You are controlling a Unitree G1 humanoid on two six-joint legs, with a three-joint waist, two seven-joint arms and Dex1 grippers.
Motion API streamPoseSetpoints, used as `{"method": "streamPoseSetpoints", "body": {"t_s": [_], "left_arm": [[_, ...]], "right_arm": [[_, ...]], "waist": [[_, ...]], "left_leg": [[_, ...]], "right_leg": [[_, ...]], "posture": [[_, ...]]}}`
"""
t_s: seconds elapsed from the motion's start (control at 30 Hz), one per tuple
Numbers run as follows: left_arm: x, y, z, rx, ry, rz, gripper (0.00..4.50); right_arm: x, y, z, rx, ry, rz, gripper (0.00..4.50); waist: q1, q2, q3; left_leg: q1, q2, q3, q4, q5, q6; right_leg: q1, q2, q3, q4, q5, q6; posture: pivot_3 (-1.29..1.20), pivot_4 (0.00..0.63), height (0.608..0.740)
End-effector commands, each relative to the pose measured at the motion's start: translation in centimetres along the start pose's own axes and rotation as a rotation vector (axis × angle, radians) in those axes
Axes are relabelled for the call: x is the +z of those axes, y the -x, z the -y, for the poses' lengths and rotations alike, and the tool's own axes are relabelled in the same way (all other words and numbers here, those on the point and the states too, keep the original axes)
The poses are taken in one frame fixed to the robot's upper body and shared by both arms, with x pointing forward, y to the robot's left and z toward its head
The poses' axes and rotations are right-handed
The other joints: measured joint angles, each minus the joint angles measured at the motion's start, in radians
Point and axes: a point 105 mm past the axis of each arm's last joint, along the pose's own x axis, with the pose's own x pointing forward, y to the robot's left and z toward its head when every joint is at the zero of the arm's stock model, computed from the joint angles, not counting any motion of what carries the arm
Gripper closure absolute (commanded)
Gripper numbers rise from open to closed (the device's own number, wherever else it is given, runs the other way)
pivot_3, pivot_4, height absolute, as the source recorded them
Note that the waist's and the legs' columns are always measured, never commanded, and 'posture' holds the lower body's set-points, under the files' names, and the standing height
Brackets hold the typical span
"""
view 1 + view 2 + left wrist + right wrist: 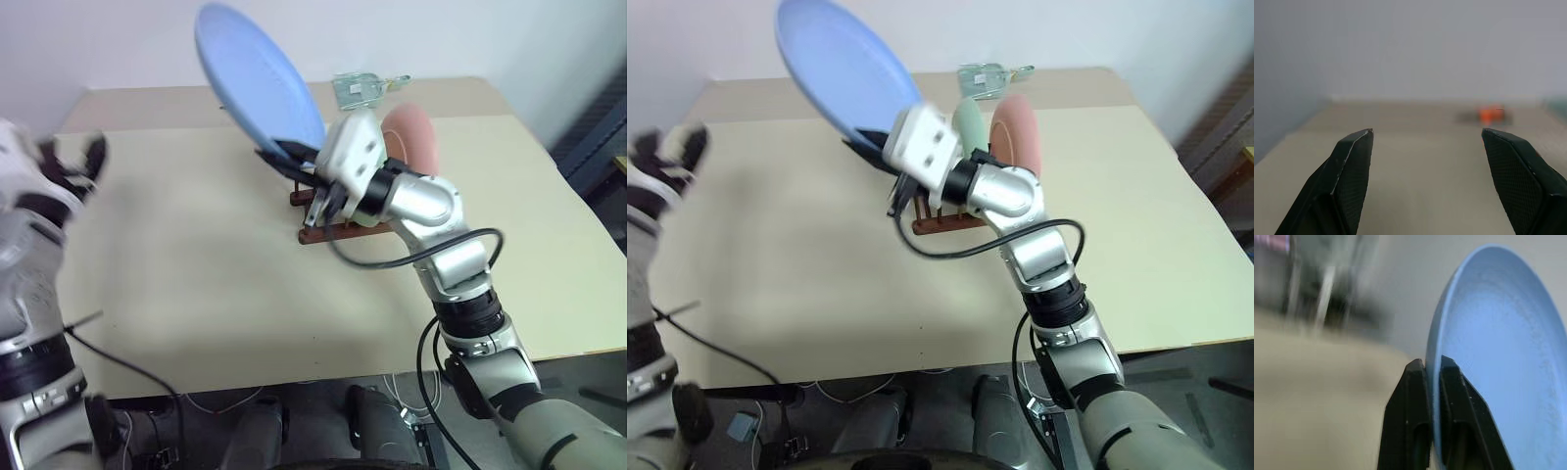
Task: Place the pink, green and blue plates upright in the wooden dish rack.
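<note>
The right gripper (1433,369) pinches the rim of the blue plate (257,78), one black finger on each face. It holds the plate up in the air, tilted, above the wooden dish rack (942,217). From the gripper the plate fans out toward 11 o'clock in the head views.

Just past the gripper, toward 2 o'clock, the green plate (970,124) and the pink plate (1017,131) already stand upright in the rack, the pink one on the far right. The free pegs appear to lie on the near-left end, partly hidden behind the wrist.

To do this step well, the robot should probably turn the blue plate upright and parallel to the green one. It can then lower the bottom edge between two free pegs without nudging its neighbour, and let go only once the plate rests on both rails.

The left gripper (1425,142) hangs at 9 o'clock, well apart over the table (196,274), fingers spread and empty.
</note>
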Motion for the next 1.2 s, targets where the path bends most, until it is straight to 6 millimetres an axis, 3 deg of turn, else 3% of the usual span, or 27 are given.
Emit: {"method": "streamPoseSetpoints", "body": {"t_s": [0.03,0.13,0.33,0.8,0.83,0.9,1.03,1.13,1.2], "left_arm": [[-1.4,0.7,5.7,-0.260,-0.120,-0.021,0.91],[-4.2,2.2,9.5,-0.434,-0.120,-0.096,0.91],[-5.1,3.9,13.4,-0.620,-0.063,-0.124,0.91],[-5.0,4.2,14.2,-0.654,-0.071,-0.133,0.91],[-5.0,4.2,14.3,-0.655,-0.072,-0.133,0.88],[-5.1,4.2,14.4,-0.656,-0.073,-0.132,0.87],[-5.1,4.3,14.6,-0.656,-0.070,-0.134,0.87],[-5.2,4.3,14.8,-0.659,-0.075,-0.136,0.87],[-5.3,4.1,14.8,-0.658,-0.076,-0.138,0.87]], "right_arm": [[3.6,0.6,1.5,-0.066,-0.329,0.145,4.50],[3.4,1.0,2.5,-0.142,-0.536,0.153,4.50],[0.3,1.8,3.0,-0.277,-0.731,0.039,4.50],[-3.3,2.0,4.9,-0.445,-0.844,-0.078,4.50],[-3.5,2.0,5.0,-0.446,-0.842,-0.083,4.16],[-3.4,1.9,5.3,-0.446,-0.769,-0.095,3.46],[-0.7,1.6,5.2,-0.363,-0.352,-0.102,1.51],[2.0,2.5,4.9,-0.269,0.028,-0.097,1.51],[3.6,3.7,4.7,-0.222,0.175,-0.077,1.51]], "waist": [[-0.001,0.000,0.000],[-0.006,0.001,0.000],[-0.014,0.004,0.001],[-0.013,0.004,0.001],[-0.013,0.004,0.001],[-0.013,0.004,0.001],[-0.011,0.004,0.001],[-0.011,0.004,0.001],[-0.010,0.003,0.001]], "left_leg": [[0.000,0.000,-0.001,0.000,0.000,0.000],[0.000,0.001,-0.002,-0.001,0.000,0.000],[0.001,0.002,0.001,-0.003,0.000,0.000],[0.001,0.002,0.003,-0.002,0.000,0.001],[0.001,0.002,0.003,-0.002,0.000,0.001],[0.001,0.002,0.003,-0.002,0.000,0.001],[0.000,0.002,0.003,-0.001,0.000,0.001],[0.000,0.002,0.003,-0.002,0.000,0.001],[0.000,0.002,0.003,-0.001,0.000,0.001]], "right_leg": [[0.000,0.000,0.000,0.000,0.000,-0.002],[-0.001,0.000,0.000,0.000,-0.001,-0.005],[-0.004,0.002,0.000,0.001,0.000,-0.003],[-0.003,0.002,0.000,0.001,0.000,-0.003],[-0.003,0.002,0.000,0.001,0.000,-0.003],[-0.003,0.002,0.000,0.001,0.000,-0.003],[-0.003,0.002,0.000,0.000,0.000,-0.002],[-0.003,0.002,0.000,0.000,0.000,-0.002],[-0.002,0.002,0.000,-0.001,0.000,-0.001]], "posture": [[0.00,0.150,0.740],[0.00,0.150,0.740],[0.00,0.150,0.740],[0.00,0.150,0.740],[0.00,0.150,0.740],[0.00,0.150,0.740],[0.00,0.150,0.740],[0.00,0.150,0.740],[0.00,0.150,0.740]]}}
